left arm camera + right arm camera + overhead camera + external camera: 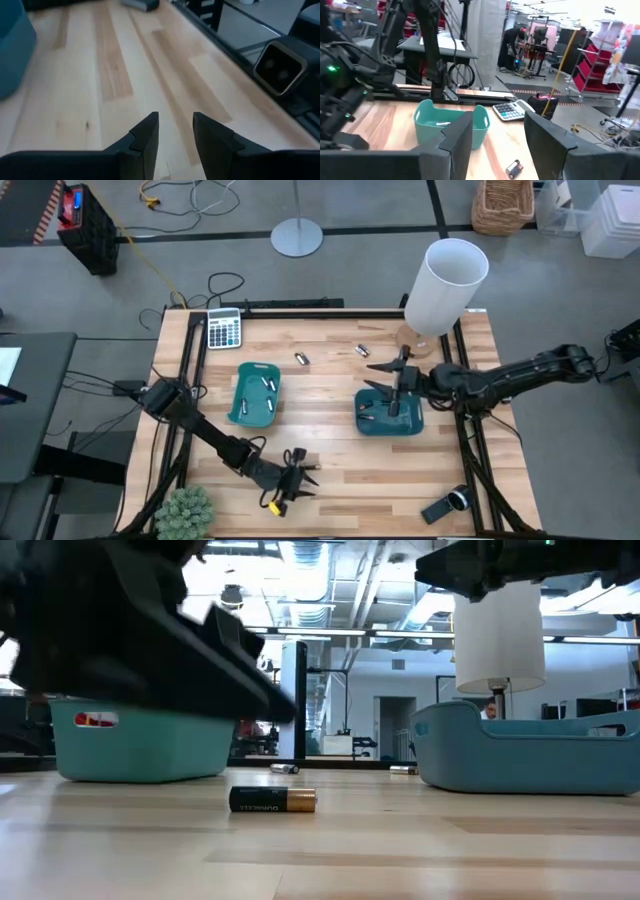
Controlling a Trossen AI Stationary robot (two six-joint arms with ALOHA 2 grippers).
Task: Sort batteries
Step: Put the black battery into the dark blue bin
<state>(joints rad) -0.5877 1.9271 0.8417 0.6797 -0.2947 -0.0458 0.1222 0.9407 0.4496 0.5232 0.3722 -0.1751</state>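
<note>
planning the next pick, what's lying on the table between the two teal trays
In the high view, nothing lies directly between the left tray and the right tray, only bare wood. Loose batteries lie farther back, beyond that gap, near the calculator side.

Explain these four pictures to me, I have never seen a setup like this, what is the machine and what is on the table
This is a robot with two dark arms at a wooden table, each ending in a two-finger gripper. One picture looks straight down, one looks level across the tabletop, and two come from cameras on the wrists. The left gripper is near the front edge, open and holding nothing, with a dark and copper battery lying close by. The right gripper hovers open over the right teal tray, also holding nothing. The left teal tray has a few silvery batteries in it. More loose batteries lie farther back, beyond the gap between the trays, beside a calculator, a white lamp and a small plant.
</note>
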